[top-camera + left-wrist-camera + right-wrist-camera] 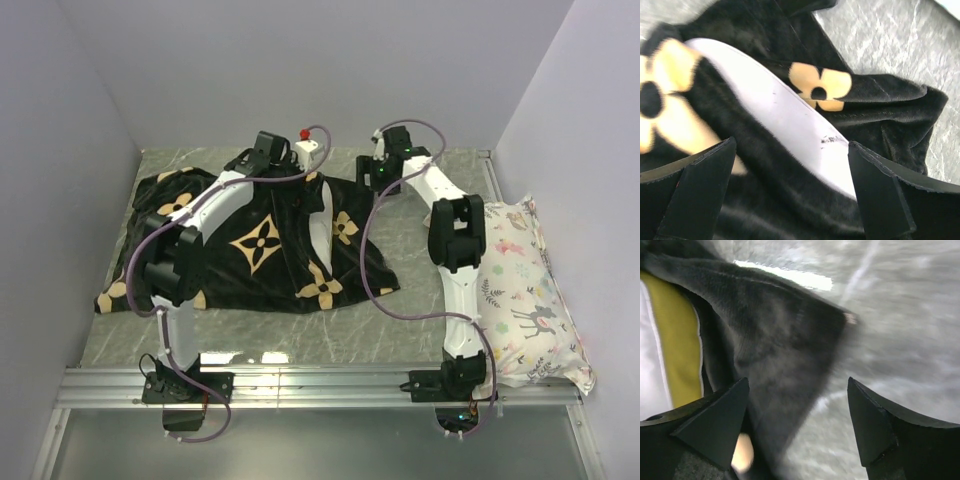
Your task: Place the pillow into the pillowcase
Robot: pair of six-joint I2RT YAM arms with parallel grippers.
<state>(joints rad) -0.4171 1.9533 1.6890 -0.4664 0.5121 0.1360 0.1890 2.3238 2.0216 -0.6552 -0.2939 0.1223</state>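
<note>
The black plush pillowcase (260,245) with tan flowers lies spread on the left and middle of the table. The pillow is not under it. A white strip of the pillowcase's inside shows between the black folds, and again in the left wrist view (785,120). The pillowcase's yellow band (677,340) shows under a black pillowcase corner (780,340). My left gripper (272,152) is open just above the plush (792,170), holding nothing. My right gripper (385,170) is open over that corner and the bare table (797,410), holding nothing.
A deer-print pillow (520,290) lies along the right wall beside the right arm. A small white piece with a red top (305,143) is part of the left gripper. Marbled tabletop (420,260) shows between the case and the right arm.
</note>
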